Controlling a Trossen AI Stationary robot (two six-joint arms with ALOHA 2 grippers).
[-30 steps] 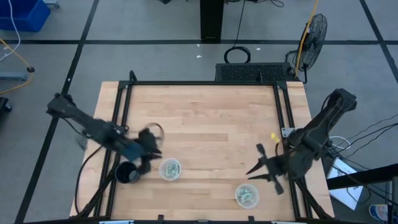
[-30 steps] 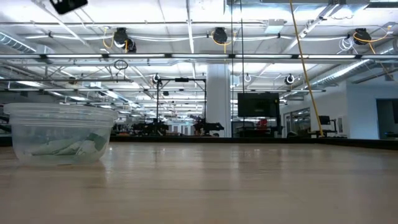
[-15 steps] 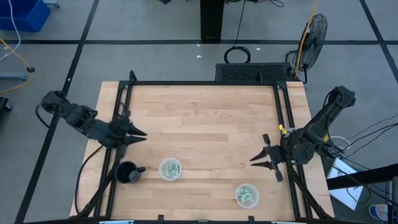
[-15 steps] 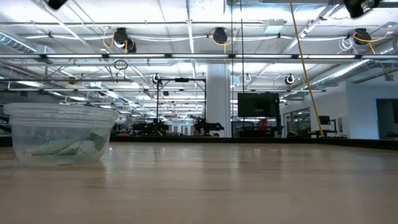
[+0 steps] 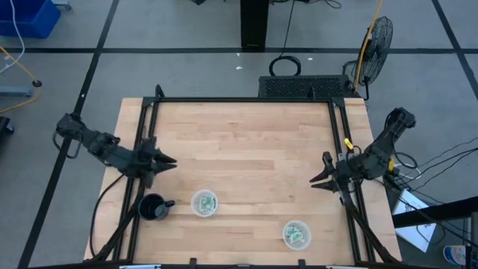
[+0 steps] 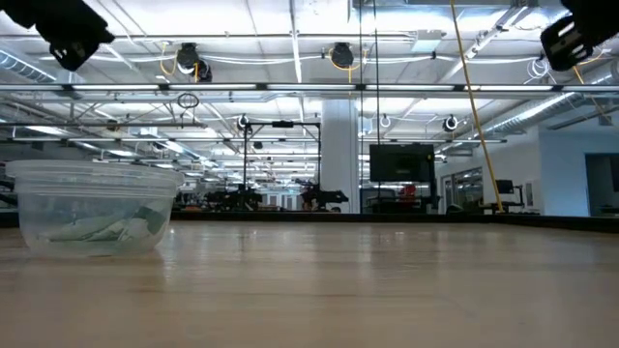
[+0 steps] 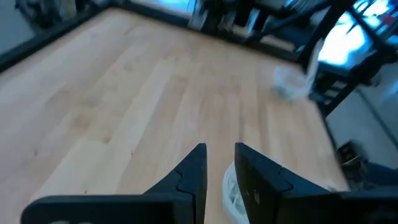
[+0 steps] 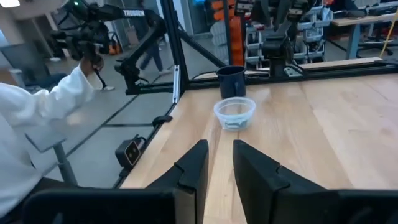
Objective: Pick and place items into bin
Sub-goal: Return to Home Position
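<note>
Looking nearly done: packets [image 5: 205, 203] lie inside both clear cups, one cup [image 5: 204, 192] beside the black mug [image 5: 153, 208], the other cup [image 5: 284, 235] nearer the right arm. No loose packet shows on the table [image 5: 246, 142]. The left gripper [image 5: 166, 160] hangs over the left rail and the right gripper [image 5: 317, 179] over the right rail, each empty, fingers narrowly apart. Between them is wide bare wood.

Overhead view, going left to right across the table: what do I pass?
Black mug → clear cup holding packets → second clear cup, also holding packets → right gripper, fingers open. The left gripper overlaps the mug's span, so I leave it out.
</note>
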